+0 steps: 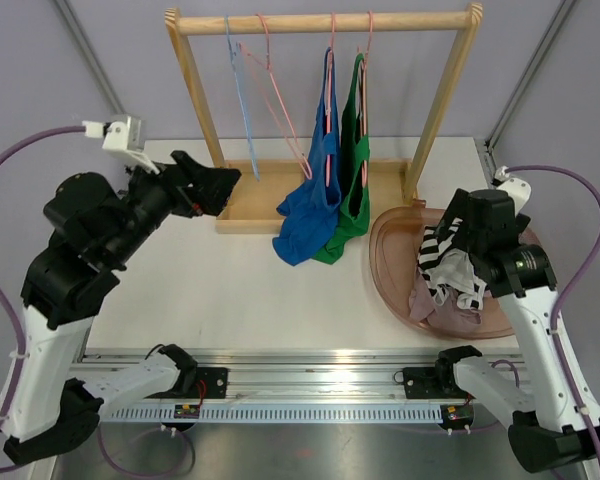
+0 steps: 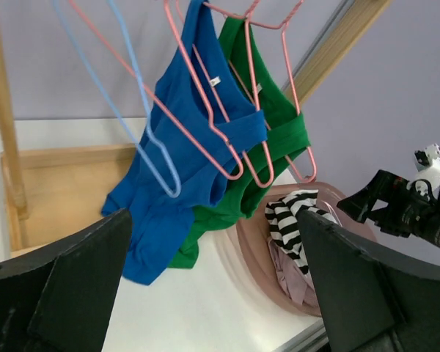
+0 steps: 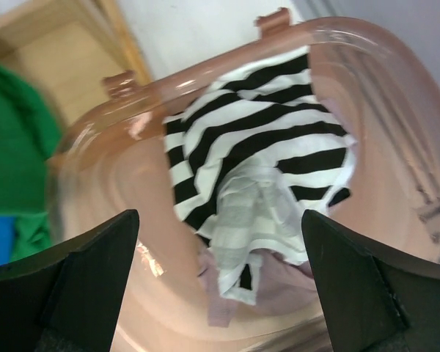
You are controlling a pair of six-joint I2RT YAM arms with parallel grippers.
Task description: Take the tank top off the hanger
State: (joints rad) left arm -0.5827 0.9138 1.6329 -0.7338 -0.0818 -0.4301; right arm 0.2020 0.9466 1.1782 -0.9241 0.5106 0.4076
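Both pincers gape empty while two tank tops hang on the wooden rack (image 1: 320, 20).

The blue tank top (image 1: 310, 200) and the green tank top (image 1: 354, 185) hang side by side on pink hangers (image 2: 258, 158) from the rack's rail, right of its middle, hems reaching the worktop (image 1: 230, 290). Left of them on the rail hang a bare blue hanger (image 1: 242, 100) and a bare pink one (image 1: 280, 95). The left pincer (image 2: 216, 293) is spread wide, holding nothing, left of the rack's base. The right pincer (image 3: 220, 293) is likewise wide and holding nothing, above a striped garment (image 3: 257, 139) in the pink tub (image 1: 388, 262) right of the rack.
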